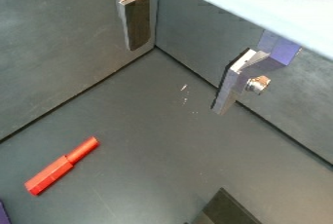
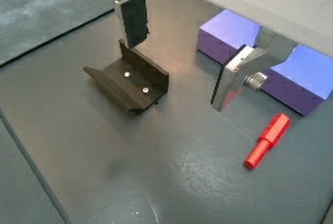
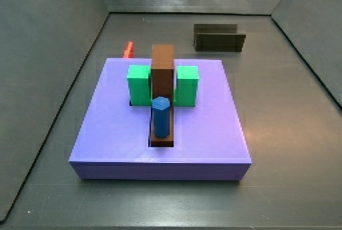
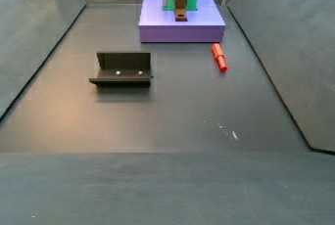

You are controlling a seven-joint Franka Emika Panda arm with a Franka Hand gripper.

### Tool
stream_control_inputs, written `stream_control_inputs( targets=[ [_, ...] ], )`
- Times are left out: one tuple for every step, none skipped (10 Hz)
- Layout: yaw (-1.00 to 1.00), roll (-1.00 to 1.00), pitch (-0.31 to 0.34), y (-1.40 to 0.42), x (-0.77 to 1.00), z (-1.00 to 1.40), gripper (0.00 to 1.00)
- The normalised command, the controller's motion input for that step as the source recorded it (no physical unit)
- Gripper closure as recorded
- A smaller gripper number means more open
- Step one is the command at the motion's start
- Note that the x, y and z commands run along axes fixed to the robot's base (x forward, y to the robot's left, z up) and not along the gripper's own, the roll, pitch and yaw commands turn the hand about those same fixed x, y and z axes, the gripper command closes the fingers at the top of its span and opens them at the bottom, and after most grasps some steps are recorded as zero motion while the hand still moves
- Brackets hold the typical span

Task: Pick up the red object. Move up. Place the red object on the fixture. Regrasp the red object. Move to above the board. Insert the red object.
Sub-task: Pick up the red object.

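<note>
Pincer [image 2: 176, 57] status: the two silver plates with dark pads stand well apart in both wrist views, with nothing between them; it hangs above the floor, clear of every piece. In one side view the pincer itself cannot be made out.

Red object [image 2: 267, 141] lies flat on the dark floor, untouched, off to one side of the pincer and apart from both fingers [image 1: 135, 21]. In a wrist view [image 1: 61, 166] it rests alone on bare floor. In a side view [image 4: 220, 57] it lies just beside the near corner of the board [image 4: 164, 30], close to its edge but on the floor; whether it touches the board cannot be told. In a side view [image 3: 128, 49] only a small red part of it shows past the board's far corner.

Floor [image 4: 170, 121] is a dark grey sheet, bounded by grey sloping walls [image 3: 54, 34] on the sides, with a few pale scuffs.

Fixture [image 4: 123, 69] stands on the floor well apart from the board, open-topped, with nothing in it. In a wrist view [image 2: 128, 80] it sits near one finger, two pale screw heads showing on its inner face.

Board [image 3: 163, 124] carries green blocks [image 3: 139, 84], a brown bar [image 3: 162, 69] running along its middle, and an upright blue cylinder [image 3: 160, 117] at the bar's near end.
</note>
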Motion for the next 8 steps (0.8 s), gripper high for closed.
stream_control_inputs(
  targets=[
    [0.00,0.00,0.000,-0.02,0.00,0.00,0.00],
    [0.00,-0.06,-0.016,0.00,-0.05,-0.07,0.00],
    [0.00,-0.21,-0.079,-0.05,-0.25,-0.25,0.00],
    [-0.03,-0.20,-0.041,-0.46,-0.09,-0.32,0.00],
    [0.00,0.00,-0.044,-1.00,-0.06,-0.60,0.00],
    [0.06,0.10,-0.044,-1.00,-0.13,-0.59,0.00],
    [0.02,0.15,-0.144,-1.00,-0.18,-0.77,0.00],
    [0.00,0.20,-0.090,-1.00,0.00,-0.74,0.00]
  ],
)
